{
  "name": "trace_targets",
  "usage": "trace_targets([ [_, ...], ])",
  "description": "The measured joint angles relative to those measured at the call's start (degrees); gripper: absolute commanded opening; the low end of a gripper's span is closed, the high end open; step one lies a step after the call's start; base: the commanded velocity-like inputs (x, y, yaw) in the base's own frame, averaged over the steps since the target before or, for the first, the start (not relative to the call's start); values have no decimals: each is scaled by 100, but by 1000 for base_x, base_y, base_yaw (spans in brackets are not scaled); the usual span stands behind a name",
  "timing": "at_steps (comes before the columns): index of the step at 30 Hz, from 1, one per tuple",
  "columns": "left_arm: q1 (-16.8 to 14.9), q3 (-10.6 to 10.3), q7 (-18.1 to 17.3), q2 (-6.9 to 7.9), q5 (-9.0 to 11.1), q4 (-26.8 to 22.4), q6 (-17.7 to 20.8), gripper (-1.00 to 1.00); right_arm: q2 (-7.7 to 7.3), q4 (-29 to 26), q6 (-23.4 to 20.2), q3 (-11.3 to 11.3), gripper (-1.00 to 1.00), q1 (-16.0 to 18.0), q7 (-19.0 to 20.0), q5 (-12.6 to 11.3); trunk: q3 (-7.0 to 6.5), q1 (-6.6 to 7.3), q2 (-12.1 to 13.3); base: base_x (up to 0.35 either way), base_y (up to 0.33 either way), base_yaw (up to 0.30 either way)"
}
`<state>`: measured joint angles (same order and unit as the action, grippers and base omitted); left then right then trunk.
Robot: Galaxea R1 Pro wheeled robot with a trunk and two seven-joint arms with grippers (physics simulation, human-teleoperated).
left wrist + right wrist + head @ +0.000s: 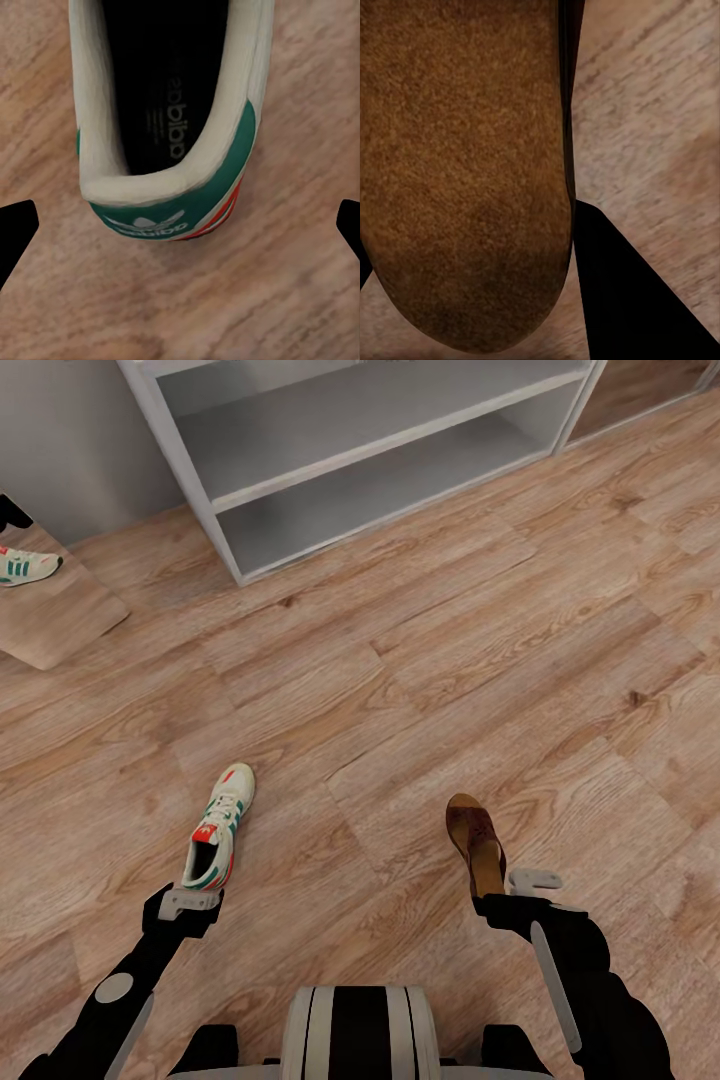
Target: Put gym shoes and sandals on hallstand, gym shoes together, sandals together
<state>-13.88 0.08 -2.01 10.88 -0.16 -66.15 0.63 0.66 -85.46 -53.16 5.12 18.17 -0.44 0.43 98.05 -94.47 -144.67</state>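
White sneaker [217, 826] heel sits between the wide left gripper [180, 225]; closing off-centre could twist it on the floor [420, 660].

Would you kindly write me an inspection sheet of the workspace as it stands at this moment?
Surface: wood-plank corridor floor, grain visible.
Job's things: one gym shoe lies on the floor, heel toward the left gripper; one sandal lies on the floor, heel at the right gripper. The hallstand has two bare low shelves.
Clutter: nothing seen.
Grippers: left gripper is open, its fingertips wide apart behind the shoe's heel. Right gripper is at the sandal's heel; grip cannot be told.
Cables: nothing seen.
Surroundings: a mirror beside the hallstand reflects a gym shoe; grey wall behind.
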Motion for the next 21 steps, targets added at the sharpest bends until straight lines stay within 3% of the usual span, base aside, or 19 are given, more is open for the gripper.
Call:
trace_targets([
  [5, 0, 0, 0, 0, 0, 0, 1, 100, 0, 0, 0, 0, -100, 0, 0, 0, 12, 0, 0, 0, 0, 3],
  [10, 0, 0, 0, 0, 0, 0, 1, 100, 0, -1, 0, 0, -100, 0, 0, 1, 160, -13, -6, 0, 0, 33],
  [21, 0, 0, 0, -2, 0, 0, 1, 100, 10, -91, 225, -18, -100, 0, 11, -12, 174, -13, -7, 0, 0, 3],
])
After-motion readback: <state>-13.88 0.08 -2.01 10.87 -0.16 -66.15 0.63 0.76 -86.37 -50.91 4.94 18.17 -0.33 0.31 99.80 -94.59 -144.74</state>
